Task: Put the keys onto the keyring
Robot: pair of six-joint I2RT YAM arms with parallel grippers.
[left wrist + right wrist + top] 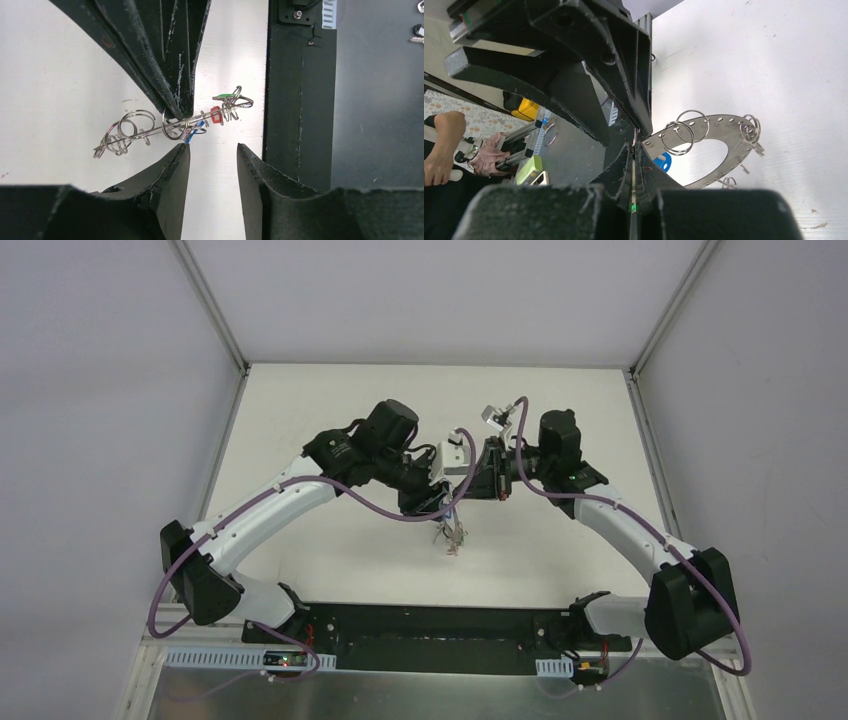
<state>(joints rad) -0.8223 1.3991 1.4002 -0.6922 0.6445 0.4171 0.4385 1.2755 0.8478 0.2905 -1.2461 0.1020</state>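
Over the white table (330,570), the left arm (270,505) and the right arm (620,525) are brought together mid-air. The right gripper (636,146) is seen clamped tight on the rim of the keyring (724,127), which is held up off the table, edge-on in the left wrist view. The left gripper (213,155) is parted to a moderate gap with nothing between its fingers, just short of the ring. Keys (216,115) with red, green and blue tags are seen dangling from the wire loops along the rim. The step in hand is judged to be the handing of the ring from the right gripper to the left, with the ring steadied by the right side. Next, it is judged, the ring must be gripped by the left gripper and then let go by the right.
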